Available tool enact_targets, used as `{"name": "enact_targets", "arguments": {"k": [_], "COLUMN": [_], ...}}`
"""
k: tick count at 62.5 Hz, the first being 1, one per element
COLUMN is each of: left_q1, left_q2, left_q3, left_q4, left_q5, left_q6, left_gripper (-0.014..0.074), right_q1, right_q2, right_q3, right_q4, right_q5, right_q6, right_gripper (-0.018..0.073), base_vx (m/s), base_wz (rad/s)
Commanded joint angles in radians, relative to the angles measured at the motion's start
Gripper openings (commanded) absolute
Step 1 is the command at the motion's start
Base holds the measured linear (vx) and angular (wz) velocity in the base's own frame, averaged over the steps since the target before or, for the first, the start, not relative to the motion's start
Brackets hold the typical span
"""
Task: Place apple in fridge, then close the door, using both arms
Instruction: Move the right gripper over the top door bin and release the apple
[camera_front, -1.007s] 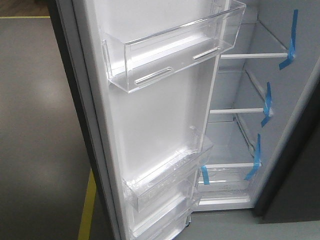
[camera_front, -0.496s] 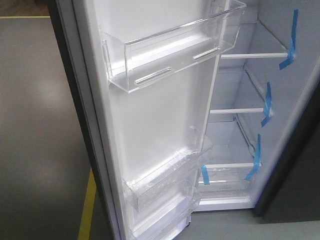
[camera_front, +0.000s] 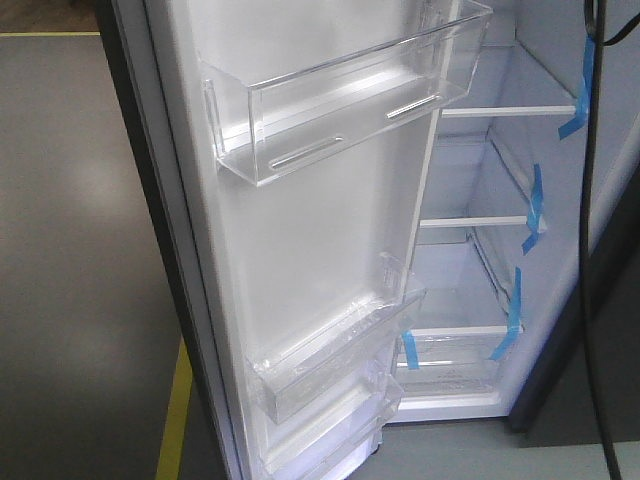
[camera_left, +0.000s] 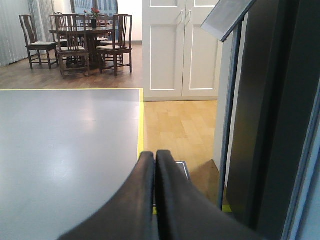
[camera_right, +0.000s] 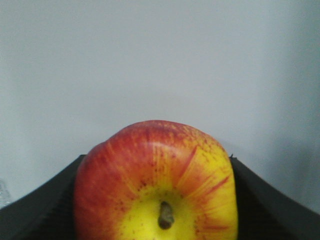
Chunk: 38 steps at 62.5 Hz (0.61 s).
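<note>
Front-facing: new cable (camera_front: 585, 200) across fridge (camera_front: 455, 270)

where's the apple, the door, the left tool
apple (camera_right: 155, 182), right wrist view, skin above stem
door (camera_front: 320, 240), front view, white inner panel
left tool (camera_left: 155, 153), left wrist view, shut fingertips

The fridge (camera_front: 455, 170) carries three glass shelves with white front edges, one above another: the top shelf (camera_front: 510, 110), the middle shelf (camera_front: 475, 222) and the bottom shelf (camera_front: 455, 331). A strip of blue tape (camera_front: 535, 208) sits at the right end of each. The open door (camera_front: 300, 230) carries an upper bin (camera_front: 340, 110) and a lower bin (camera_front: 330, 355), both clear. Below lies a grey floor (camera_front: 70, 250) edged by a yellow line (camera_front: 175, 415). In the left wrist view, a wooden floor (camera_left: 180, 125) lies beyond, where a dining table (camera_left: 82, 31) and chairs (camera_left: 119, 37) stand.
</note>
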Motion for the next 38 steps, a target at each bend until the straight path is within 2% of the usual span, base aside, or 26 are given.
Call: {"name": "enact_targets", "arguments": {"k": [1,9,15,29,38], "left_q1": [0.002,0.002,0.002,0.002,0.002], "left_q2": [-0.014,-0.014,-0.014,-0.014,-0.014], "left_q3": [0.028,0.028,0.028,0.028,0.028], "left_q4": [-0.002,-0.002,-0.002,-0.002,-0.002], "left_q5": [-0.069,-0.069,-0.069,-0.069,-0.069], "left_q6": [-0.009,-0.009,-0.009,-0.009,-0.009], "left_gripper": [-0.0006,-0.0006,-0.0006,-0.0006,-0.0006], "right_q1": [0.007,0.004,0.004,0.004,0.004], "right_q2": [-0.018,-0.008,-0.008,-0.008,-0.008], "right_q3": [-0.026,-0.026,-0.026,-0.026,-0.026], "right_q4": [0.029,-0.013,-0.030,-0.052,-0.062], "right_q5": [-0.043,-0.037,-0.038,-0.046,-0.067], "right_q6": [-0.032,-0.026,-0.026,0.011,0.028], "right_gripper": [0.0012,0.0062,0.0139,0.0445,0.0576], "base_vx": [0.00,0.00,0.00,0.00,0.00], "base_wz": [0.00,0.00,0.00,0.00,0.00]}}
